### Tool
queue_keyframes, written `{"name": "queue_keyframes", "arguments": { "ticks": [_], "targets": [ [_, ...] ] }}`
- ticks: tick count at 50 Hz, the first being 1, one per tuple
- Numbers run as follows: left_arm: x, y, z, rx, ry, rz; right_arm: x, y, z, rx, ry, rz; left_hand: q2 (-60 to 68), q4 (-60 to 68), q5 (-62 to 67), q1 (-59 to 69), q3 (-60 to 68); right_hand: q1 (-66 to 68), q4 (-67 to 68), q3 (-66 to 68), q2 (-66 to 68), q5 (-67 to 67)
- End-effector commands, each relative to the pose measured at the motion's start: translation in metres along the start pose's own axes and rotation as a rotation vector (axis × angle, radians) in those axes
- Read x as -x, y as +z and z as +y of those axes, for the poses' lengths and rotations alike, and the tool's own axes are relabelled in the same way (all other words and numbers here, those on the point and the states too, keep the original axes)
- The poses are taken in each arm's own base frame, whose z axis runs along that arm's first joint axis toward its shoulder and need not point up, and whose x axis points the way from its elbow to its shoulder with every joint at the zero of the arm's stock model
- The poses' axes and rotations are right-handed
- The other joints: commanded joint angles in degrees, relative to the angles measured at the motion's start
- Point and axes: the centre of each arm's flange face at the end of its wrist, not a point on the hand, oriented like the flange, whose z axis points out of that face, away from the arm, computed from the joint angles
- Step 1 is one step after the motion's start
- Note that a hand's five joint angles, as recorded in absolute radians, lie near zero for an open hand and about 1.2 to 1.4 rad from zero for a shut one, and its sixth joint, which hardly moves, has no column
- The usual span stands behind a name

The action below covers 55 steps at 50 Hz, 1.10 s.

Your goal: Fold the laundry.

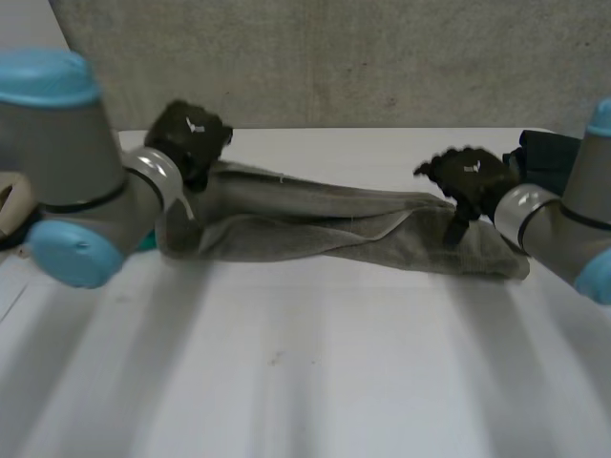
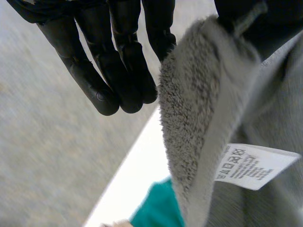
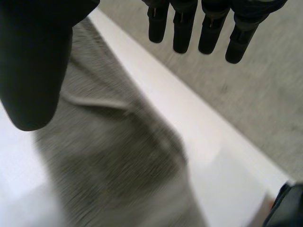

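Observation:
A long grey towel (image 1: 325, 224) lies bunched across the far side of the white table (image 1: 286, 363). My left hand (image 1: 189, 132) holds its left end up off the table. In the left wrist view the towel's thick edge (image 2: 199, 118) runs up under the thumb (image 2: 255, 19), while the fingers (image 2: 113, 66) hang straight beside it. A white care label (image 2: 255, 165) shows on the cloth. My right hand (image 1: 470, 176) hovers over the towel's right end. Its fingers (image 3: 199, 28) are straight and its thumb (image 3: 33, 66) stands apart, with the towel (image 3: 118, 161) lying below them.
A dark teal cloth (image 1: 549, 153) lies at the table's far right corner behind my right arm. A bright teal item (image 2: 161, 203) sits under the towel's left end. The table's far edge (image 3: 189, 118) runs close behind the towel.

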Motion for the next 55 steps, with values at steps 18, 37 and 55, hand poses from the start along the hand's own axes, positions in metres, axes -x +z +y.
{"name": "queue_keyframes", "arguments": {
  "ticks": [18, 37, 55],
  "targets": [
    [0.047, -0.081, -0.079, -0.395, 0.053, -0.179, 0.007, 0.105, 0.004, -0.241, -0.055, -0.039, 11.57, 11.62, 12.70, 14.15, 12.13, 64.81, 65.15, 65.81, 64.92, 66.81],
    [0.138, 0.012, -0.085, -0.469, -0.114, -0.527, -0.059, 0.004, -0.153, -0.600, -0.067, 0.363, 11.57, 11.62, 12.70, 14.15, 12.13, 64.81, 65.15, 65.81, 64.92, 66.81],
    [0.000, 0.014, 0.092, 0.065, -0.136, -0.056, 0.051, -0.005, 0.074, 0.086, -0.017, -0.030, 11.57, 11.62, 12.70, 14.15, 12.13, 64.81, 65.15, 65.81, 64.92, 66.81]
  ]
}}
